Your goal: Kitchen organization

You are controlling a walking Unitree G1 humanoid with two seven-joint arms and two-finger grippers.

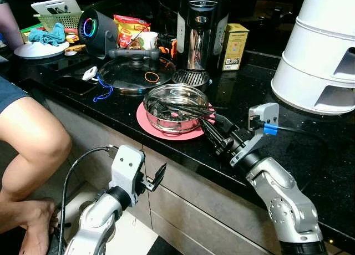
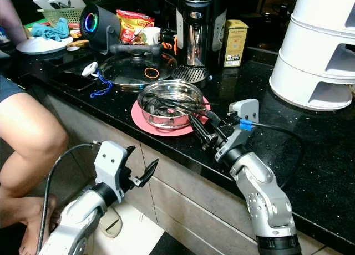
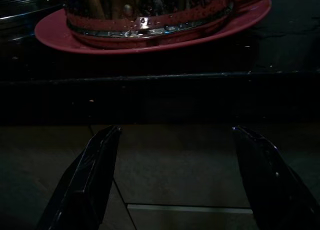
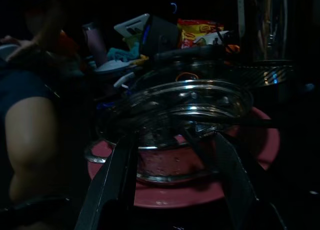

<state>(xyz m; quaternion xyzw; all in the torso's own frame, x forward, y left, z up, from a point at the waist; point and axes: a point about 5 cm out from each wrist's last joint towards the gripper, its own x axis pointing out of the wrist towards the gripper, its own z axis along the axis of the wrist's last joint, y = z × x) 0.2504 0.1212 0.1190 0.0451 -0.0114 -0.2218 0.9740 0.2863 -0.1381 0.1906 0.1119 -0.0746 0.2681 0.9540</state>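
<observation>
black surface | pink plate near its front edge, steel bowl on it (utensils inside) | right end effector fingers wide, just beside the bowl | left end effector wide, below the edge

black speckled counter, glossy, over grey drawer fronts. directly on it: pink plate near the front edge, bearing a steel bowl; glass lid behind the plate; blue cord beside the lid; phone left of the cord; chrome coffee maker at the back; yellow box just right of it; white tiered unit far right; round speaker; snack packets; white dish with teal cloth.
</observation>
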